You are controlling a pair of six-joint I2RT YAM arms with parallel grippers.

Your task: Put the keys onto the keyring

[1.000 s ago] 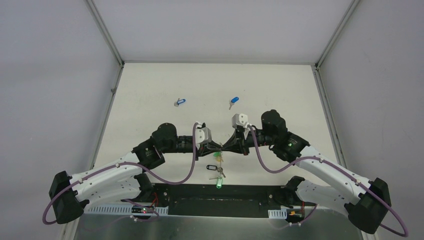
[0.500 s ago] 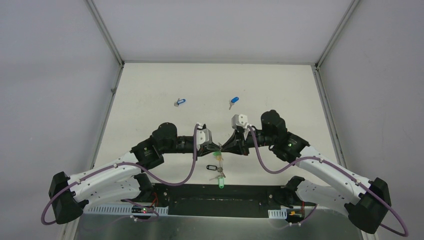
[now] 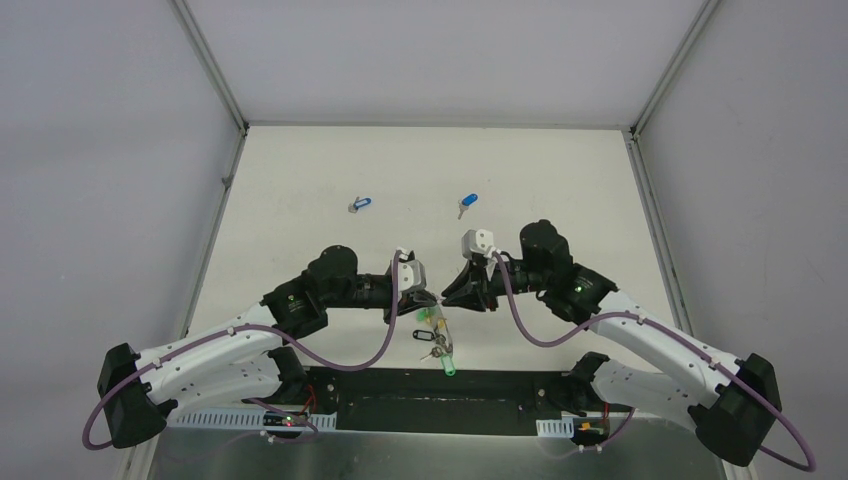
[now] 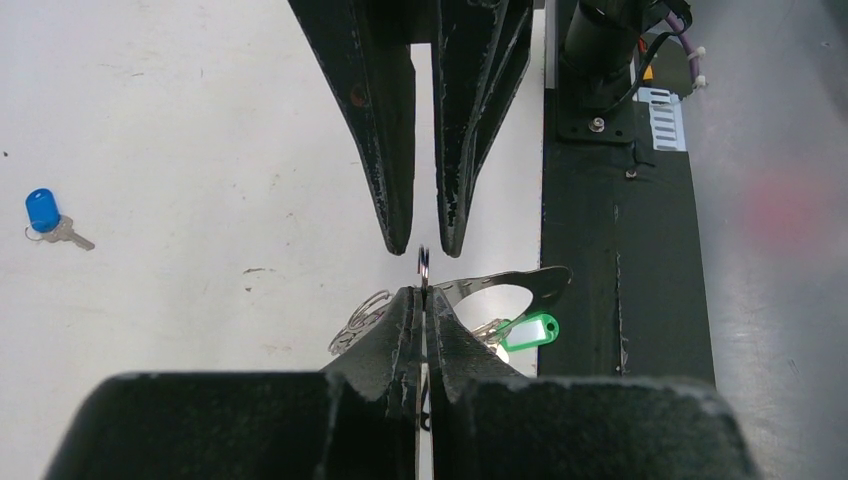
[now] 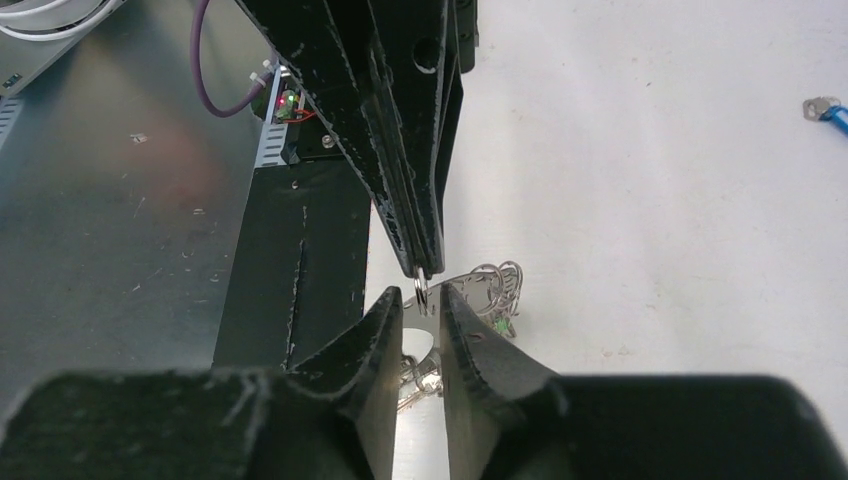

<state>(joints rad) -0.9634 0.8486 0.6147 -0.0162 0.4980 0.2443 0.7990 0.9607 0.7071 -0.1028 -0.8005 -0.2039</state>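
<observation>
The right gripper (image 5: 422, 300) has eased its jaws apart since a second ago, and the bunch of keys (image 3: 434, 335) hanging under the two grippers has swung, so its green tag (image 3: 449, 368) now slants off to the right instead of hanging straight down. The left gripper (image 4: 422, 303) is clamped tight on the thin edge of the keyring (image 4: 423, 262), which stands upright out of its fingertips. The right gripper faces it tip to tip, with only a narrow gap between its jaws. The ring sits right at that gap. From here I can't be sure whether those fingertips touch it, but they don't look to be pinching it. All this is held well above the front part of the counter (image 3: 540, 170), midway between the two arms. Two blue keys (image 3: 361, 204) (image 3: 467, 203) lie further back on the counter, well apart from the grippers and from each other.
</observation>
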